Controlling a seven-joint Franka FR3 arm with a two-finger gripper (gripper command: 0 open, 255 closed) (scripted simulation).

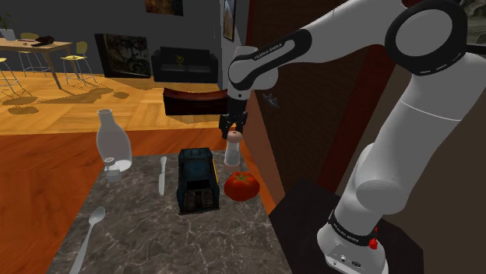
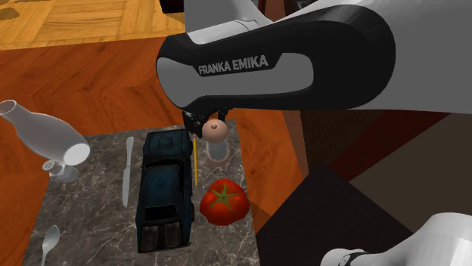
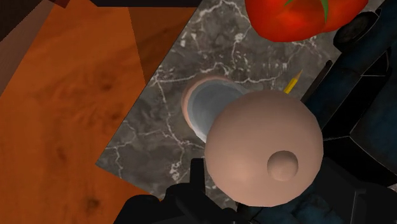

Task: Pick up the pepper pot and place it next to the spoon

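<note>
The pepper pot (image 1: 233,148), clear-bodied with a round pinkish knob, stands upright on the marble table (image 1: 140,226) near its far corner at the shoulder view's right. The black gripper (image 1: 234,128) hangs right down at its knob, though I cannot tell whether it has closed on it or is open. Just beside the pot lie a dark blue toy car and a red tomato (image 1: 241,185), then a knife (image 1: 162,175) and a white bottle (image 1: 113,148), with the spoon (image 1: 89,233) well apart at the table's near edge.
</note>
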